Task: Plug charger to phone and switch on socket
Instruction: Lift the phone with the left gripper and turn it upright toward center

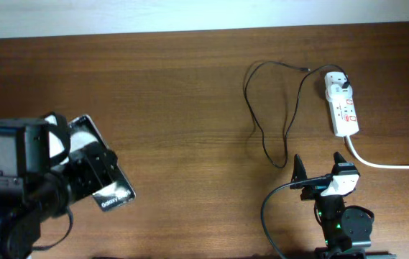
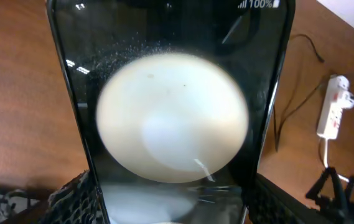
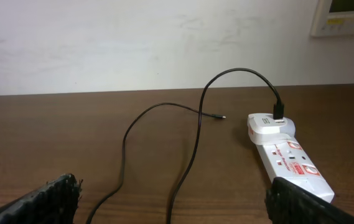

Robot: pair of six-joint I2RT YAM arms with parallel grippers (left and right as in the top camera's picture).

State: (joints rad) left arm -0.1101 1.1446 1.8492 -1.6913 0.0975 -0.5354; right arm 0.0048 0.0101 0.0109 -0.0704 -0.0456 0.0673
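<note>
Gleaming black phone, glossy white-lit face

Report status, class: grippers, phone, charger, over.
Left gripper shut on phone. Right gripper open, empty. Charger adapter in socket, plug tip loose on table. No obstruction seen.

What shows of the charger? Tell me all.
The charger is a thin black cable lying in loose loops on the wooden table. Its white adapter sits in the end of the socket; the small plug tip lies free on the wood, apart from the phone. No pincer touches it.
</note>
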